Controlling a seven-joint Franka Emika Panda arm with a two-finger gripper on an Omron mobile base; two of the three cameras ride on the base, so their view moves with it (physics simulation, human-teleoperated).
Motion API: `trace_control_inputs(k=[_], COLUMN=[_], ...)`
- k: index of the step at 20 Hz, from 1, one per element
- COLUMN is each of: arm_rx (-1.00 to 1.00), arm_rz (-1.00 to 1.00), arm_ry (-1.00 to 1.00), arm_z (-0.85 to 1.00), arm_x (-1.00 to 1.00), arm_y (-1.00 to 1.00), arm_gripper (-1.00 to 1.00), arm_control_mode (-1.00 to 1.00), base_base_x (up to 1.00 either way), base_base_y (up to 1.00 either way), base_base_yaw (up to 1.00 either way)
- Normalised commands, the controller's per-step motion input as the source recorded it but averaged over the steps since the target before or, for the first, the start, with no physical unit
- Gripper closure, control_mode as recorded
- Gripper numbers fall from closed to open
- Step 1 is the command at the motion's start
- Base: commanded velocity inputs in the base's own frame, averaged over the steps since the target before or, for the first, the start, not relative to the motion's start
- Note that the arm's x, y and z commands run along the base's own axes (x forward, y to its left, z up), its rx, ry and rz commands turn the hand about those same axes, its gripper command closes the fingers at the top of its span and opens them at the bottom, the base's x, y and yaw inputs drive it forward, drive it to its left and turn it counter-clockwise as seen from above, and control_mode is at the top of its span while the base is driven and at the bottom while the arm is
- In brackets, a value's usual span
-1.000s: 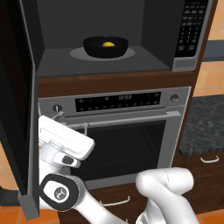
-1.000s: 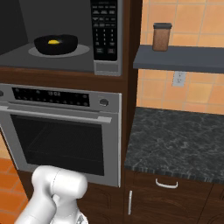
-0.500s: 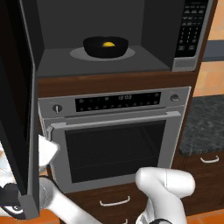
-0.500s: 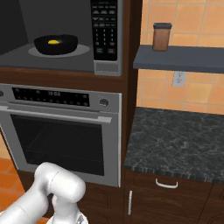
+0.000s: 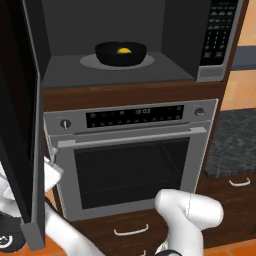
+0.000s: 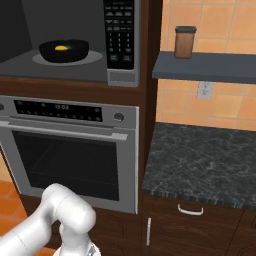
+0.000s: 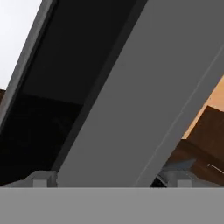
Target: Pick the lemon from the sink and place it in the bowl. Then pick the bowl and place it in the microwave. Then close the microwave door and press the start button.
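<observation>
Fingers [image 7: 39, 178] spread wide against the open microwave door [image 5: 22, 125] — lemon [image 5: 123, 50] sits in the bowl [image 5: 121, 53].

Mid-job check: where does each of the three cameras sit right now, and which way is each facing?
Left base view: behind the arm's left, facing the open microwave and the swung-out microwave door; white arm links at the bottom.
Right base view: behind the arm's right, facing the oven and stone counter; arm lower left.
Hand view: on the hand, close against the door's frame; open gripper fingertips at the bottom.
Both base views share the bowl holding the lemon.
</observation>
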Motion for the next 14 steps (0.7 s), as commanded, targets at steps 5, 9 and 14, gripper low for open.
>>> trace_control_inputs(k=[5, 9, 14], arm_rx=[0.17, 0.19, 0.27], arm_rz=[0.01, 0.2, 0.36], arm_ry=[-0.15, -0.07, -0.03], arm_z=[0.37, 0.48, 0.25], arm_x=[-0.21, 0.0, -0.03], arm_y=[-0.73, -0.83, -0.96], arm_gripper=[-1.0, -1.0, -1.0], arm_control_mode=[-1.0, -1.0, -1.0], base_base_x=[0.0, 0.0, 0.0], base_base_y=[0.0, 0.0, 0.0], base_base_yaw=[0.0, 0.0, 0.0])
